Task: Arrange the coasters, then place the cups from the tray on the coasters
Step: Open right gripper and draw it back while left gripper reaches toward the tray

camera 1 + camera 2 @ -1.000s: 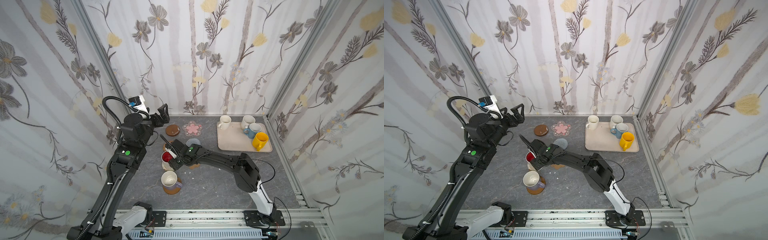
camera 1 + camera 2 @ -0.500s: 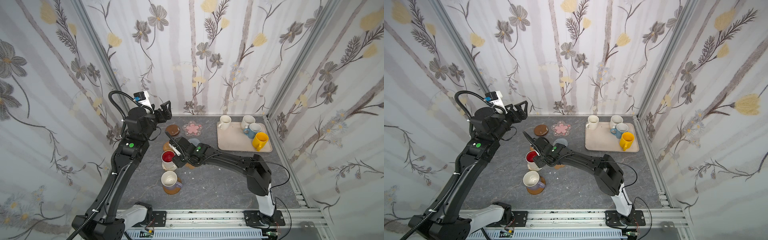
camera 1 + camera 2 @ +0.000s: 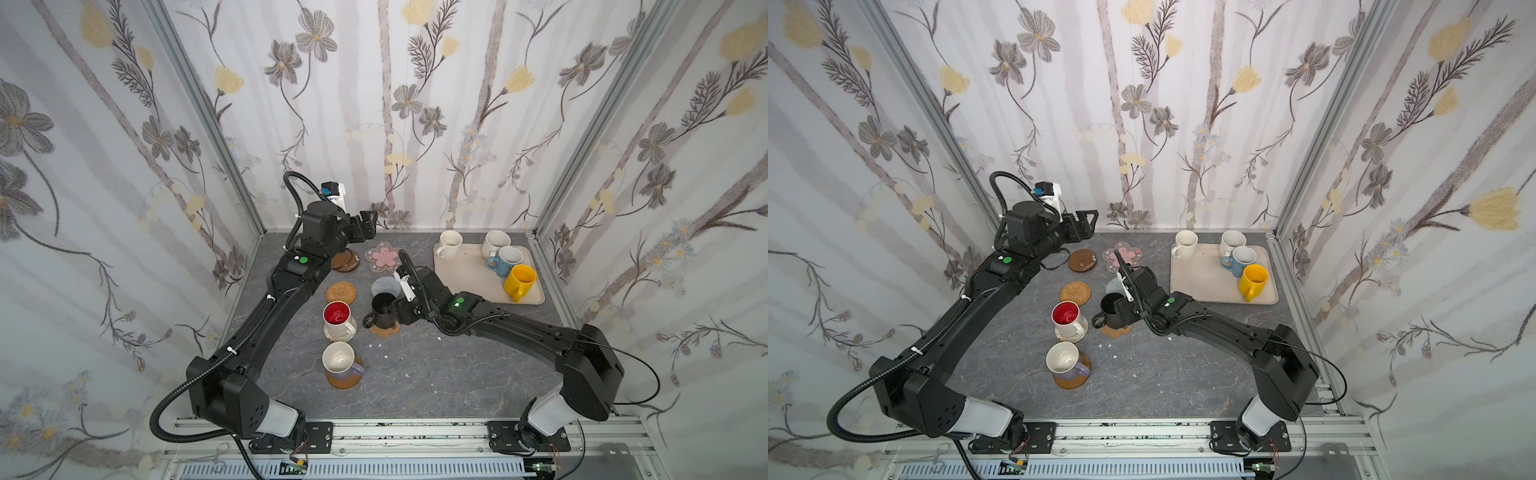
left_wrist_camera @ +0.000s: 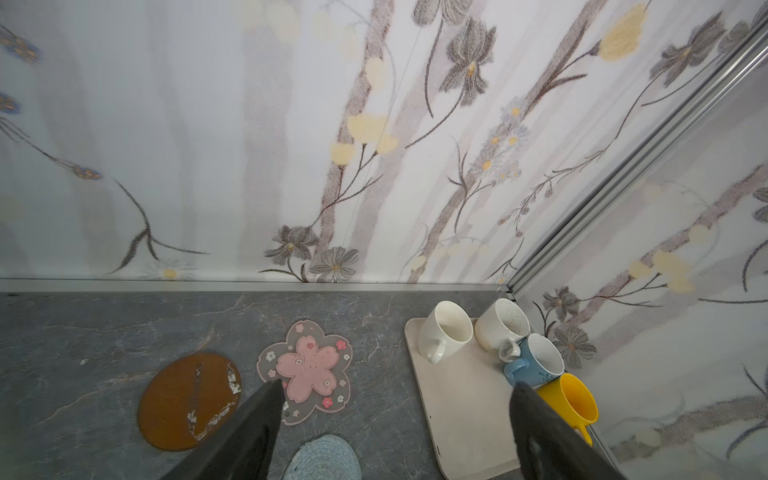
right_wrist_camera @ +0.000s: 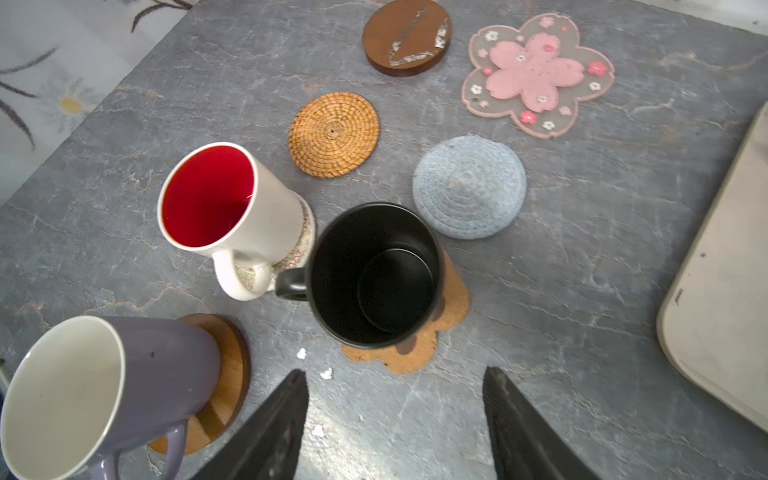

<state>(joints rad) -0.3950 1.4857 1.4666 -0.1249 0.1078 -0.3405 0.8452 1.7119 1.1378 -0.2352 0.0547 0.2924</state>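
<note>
Jaws of left gripper (image 4: 395,384) and right gripper (image 5: 395,370) found apart, nothing clamped, black mug (image 5: 374,274) stood on paw-shaped coaster (image 5: 419,353)

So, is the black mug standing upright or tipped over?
Upright: the black mug has its mouth up, base on the tan paw coaster.

light: bright, even, diffuse | shadows: faint | focus: top views sharp | wrist views: edge distortion

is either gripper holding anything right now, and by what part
Nothing is held. The right gripper is open just short of the black mug on the tan paw coaster; the left gripper is open and empty.
</note>
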